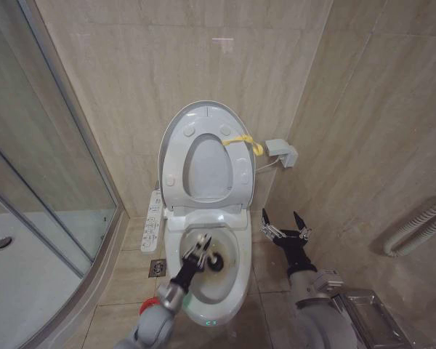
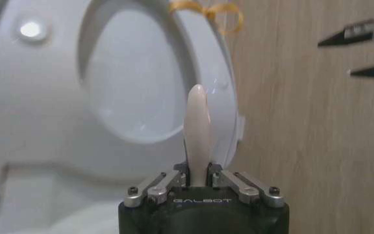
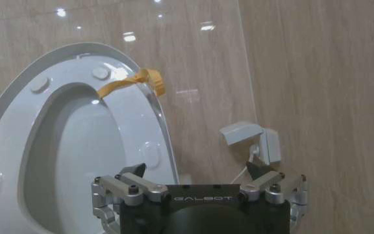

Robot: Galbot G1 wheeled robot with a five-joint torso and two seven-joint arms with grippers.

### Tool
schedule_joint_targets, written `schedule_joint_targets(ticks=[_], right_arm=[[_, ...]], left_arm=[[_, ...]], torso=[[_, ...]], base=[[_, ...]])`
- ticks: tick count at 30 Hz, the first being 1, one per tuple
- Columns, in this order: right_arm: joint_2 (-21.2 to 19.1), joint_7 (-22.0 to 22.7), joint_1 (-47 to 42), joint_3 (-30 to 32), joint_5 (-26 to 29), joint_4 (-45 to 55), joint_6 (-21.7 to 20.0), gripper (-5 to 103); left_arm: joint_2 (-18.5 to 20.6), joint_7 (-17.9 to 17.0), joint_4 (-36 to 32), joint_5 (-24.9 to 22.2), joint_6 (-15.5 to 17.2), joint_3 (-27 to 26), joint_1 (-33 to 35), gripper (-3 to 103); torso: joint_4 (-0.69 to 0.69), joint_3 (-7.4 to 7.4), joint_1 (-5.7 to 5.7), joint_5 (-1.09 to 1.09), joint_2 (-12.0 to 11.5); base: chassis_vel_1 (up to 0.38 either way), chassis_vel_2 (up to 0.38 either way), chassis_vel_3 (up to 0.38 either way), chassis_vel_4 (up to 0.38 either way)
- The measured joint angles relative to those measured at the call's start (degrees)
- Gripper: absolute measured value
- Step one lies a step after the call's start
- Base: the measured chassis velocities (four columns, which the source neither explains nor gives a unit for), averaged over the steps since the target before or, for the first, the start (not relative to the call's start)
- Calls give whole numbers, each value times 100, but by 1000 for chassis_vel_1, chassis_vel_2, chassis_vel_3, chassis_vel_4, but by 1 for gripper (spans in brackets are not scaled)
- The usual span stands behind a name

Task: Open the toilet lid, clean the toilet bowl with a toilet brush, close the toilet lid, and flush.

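Note:
The toilet lid (image 1: 206, 110) stands raised against the wall with the seat ring (image 1: 235, 174) up in front of it; a yellow loop tag (image 1: 244, 142) hangs at its edge. Below lies the toilet bowl (image 1: 229, 291), brown-stained inside. My left gripper (image 1: 201, 250) reaches over the bowl, shut on the toilet brush, whose dark head (image 1: 216, 262) is down inside. The left wrist view shows the pale handle (image 2: 198, 122) clamped in that gripper (image 2: 198, 170). My right gripper (image 1: 285, 222) hovers open to the right of the bowl, holding nothing; in its wrist view (image 3: 196, 171) it faces the lid (image 3: 18, 112).
A white button panel arm (image 1: 152, 222) runs along the bowl's left side, with a floor drain (image 1: 158, 267) beside it. A glass shower enclosure (image 1: 51, 182) stands at left. A white wall box (image 1: 282, 151) and a ribbed hose (image 1: 418, 225) sit on the right.

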Motion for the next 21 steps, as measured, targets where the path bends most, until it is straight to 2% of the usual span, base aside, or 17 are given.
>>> schedule_joint_targets(ticks=[1, 6, 15, 21], right_arm=[[0, 0, 0, -1, 0, 0, 0, 100], [0, 0, 0, 0, 0, 0, 0, 100], [0, 0, 0, 0, 0, 0, 0, 100], [0, 0, 0, 0, 0, 0, 0, 100]], left_arm=[[-117, -19, 43, -17, 53, 180, -247, 18], [-276, -21, 205, -127, 76, 464, -416, 18], [-391, 78, 750, -243, 26, 595, -583, 18], [-454, 83, 755, -354, 56, 678, -940, 18]], torso=[[0, 0, 0, -2, 0], [3, 0, 0, 1, 0], [3, 0, 0, 0, 0], [0, 0, 0, -1, 0]], base=[[0, 0, 0, 0], [0, 0, 0, 0], [0, 0, 0, 0], [0, 0, 0, 0]])
